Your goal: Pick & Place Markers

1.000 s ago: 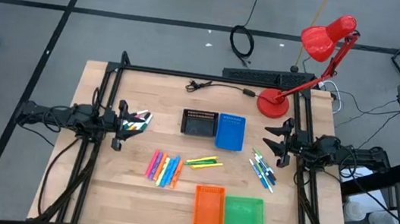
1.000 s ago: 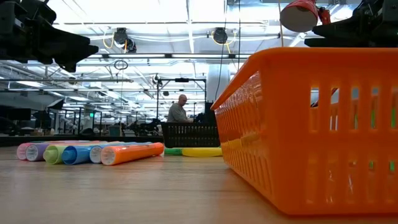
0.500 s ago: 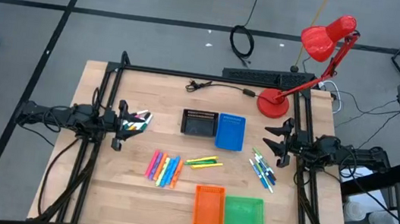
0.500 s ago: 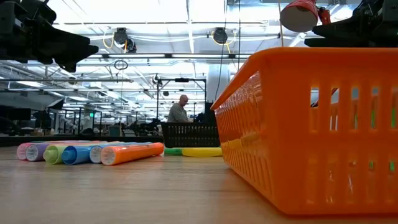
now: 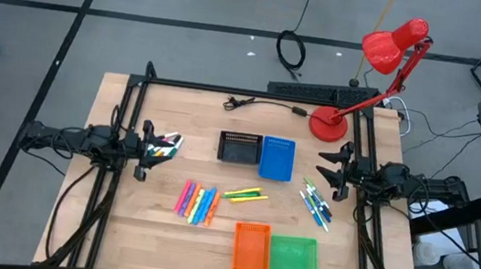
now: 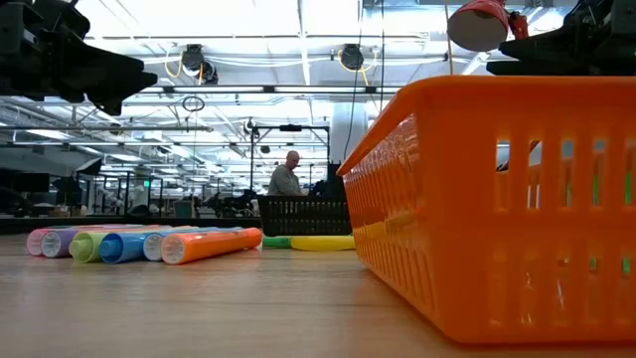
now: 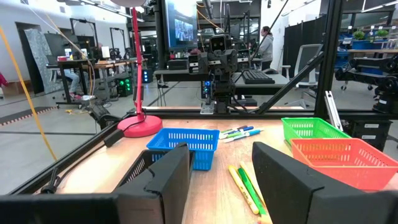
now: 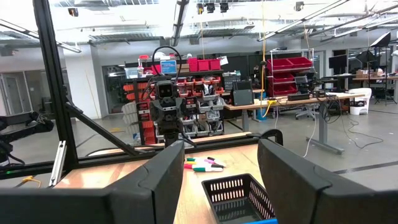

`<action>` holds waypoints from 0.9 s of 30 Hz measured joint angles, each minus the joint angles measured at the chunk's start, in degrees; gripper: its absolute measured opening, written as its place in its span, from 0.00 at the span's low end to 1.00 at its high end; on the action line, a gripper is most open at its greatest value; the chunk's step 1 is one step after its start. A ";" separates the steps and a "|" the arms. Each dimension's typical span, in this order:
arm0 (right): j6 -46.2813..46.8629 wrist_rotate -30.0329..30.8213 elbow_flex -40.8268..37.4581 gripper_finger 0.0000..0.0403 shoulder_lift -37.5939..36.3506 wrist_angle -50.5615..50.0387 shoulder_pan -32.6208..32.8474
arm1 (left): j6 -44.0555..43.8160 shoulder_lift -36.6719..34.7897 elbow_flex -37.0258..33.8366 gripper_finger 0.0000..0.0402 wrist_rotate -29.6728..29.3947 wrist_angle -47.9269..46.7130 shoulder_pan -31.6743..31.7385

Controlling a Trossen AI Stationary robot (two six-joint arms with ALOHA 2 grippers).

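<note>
Light: you get bright, even light from ceiling strips point(image 6: 229, 62) overhead.
Shadows: soft and faint on the worktop point(image 5: 155, 234).
Glare: ceiling washes out white in the low view.
Focus: orange tray point(image 6: 497, 199) looms close and soft-edged; the room beyond each claw stays fairly sharp.

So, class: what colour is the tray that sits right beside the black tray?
Blue. The tray touches the black tray; the high view shows it best.

Probably lab: workbenches point(image 8: 292, 102), parts bins point(image 8: 283, 67)
</note>
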 joint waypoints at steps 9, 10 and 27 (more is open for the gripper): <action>0.00 0.00 -0.02 0.48 -0.02 0.00 0.02 | 0.00 -0.02 0.00 0.45 -0.02 0.00 -0.01; 0.00 0.00 0.00 0.48 0.00 0.00 0.00 | -0.01 0.00 0.00 0.45 -0.02 0.00 -0.01; -8.35 1.67 0.00 0.48 0.09 1.97 -0.11 | -0.01 -0.01 0.00 0.45 0.00 0.00 0.00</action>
